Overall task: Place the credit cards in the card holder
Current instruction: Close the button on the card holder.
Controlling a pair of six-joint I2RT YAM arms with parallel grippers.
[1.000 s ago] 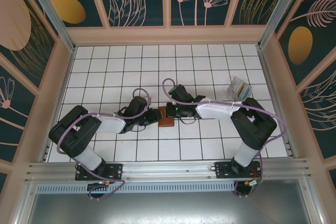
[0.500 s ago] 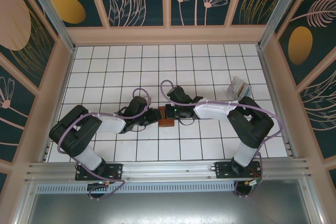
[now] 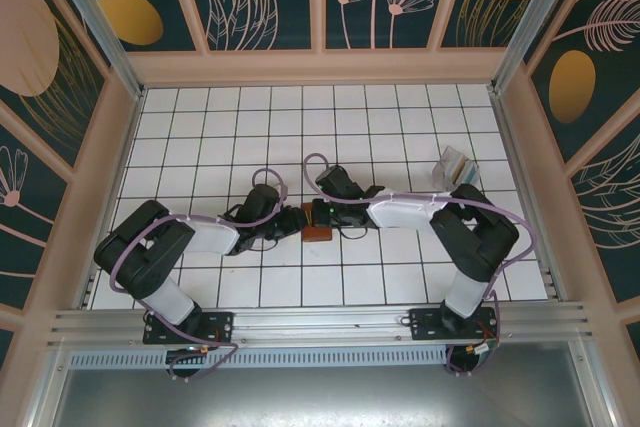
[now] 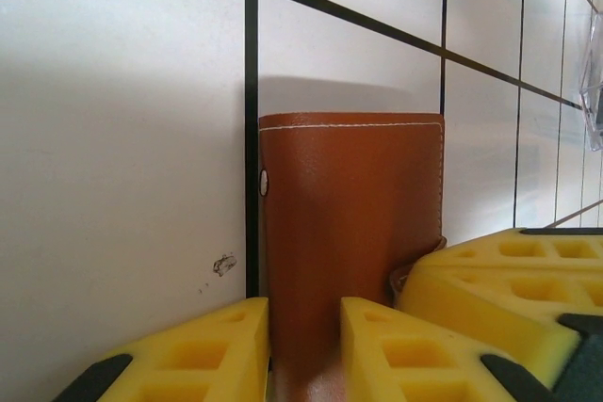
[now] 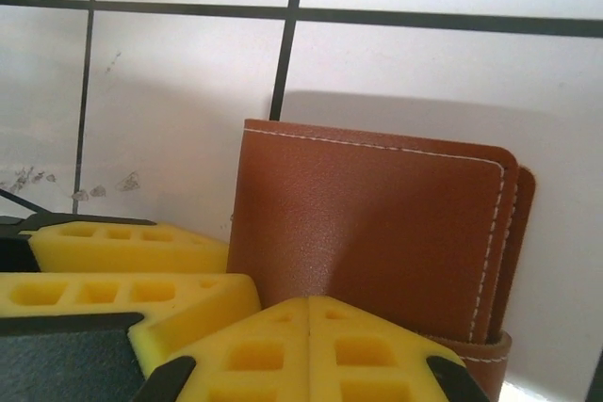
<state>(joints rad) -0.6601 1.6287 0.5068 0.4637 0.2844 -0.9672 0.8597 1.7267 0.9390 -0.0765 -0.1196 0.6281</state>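
Note:
The brown leather card holder (image 3: 318, 233) lies folded near the middle of the tiled table. My left gripper (image 3: 300, 219) reaches in from the left. In the left wrist view its yellow jaws (image 4: 303, 313) are shut on the near end of the card holder (image 4: 349, 223). My right gripper (image 3: 318, 210) comes from the right, shut with nothing between its pads. In the right wrist view its tips (image 5: 311, 300) sit right in front of the card holder's stitched face (image 5: 367, 214), with the left gripper's fingers (image 5: 122, 237) beside it. The credit cards stand in a clear holder at the back right.
A clear holder with the credit cards stands at the back right, beside the right arm; its edge shows in the left wrist view (image 4: 594, 82). Wooden walls fence the white tiled table (image 3: 200, 127) on three sides. The right gripper's fingers (image 4: 509, 280) crowd the card holder's right side.
The right gripper has slid a little to the left, closer over the card holder. The left jaws have narrowed slightly on it. The card holder has stayed in place.

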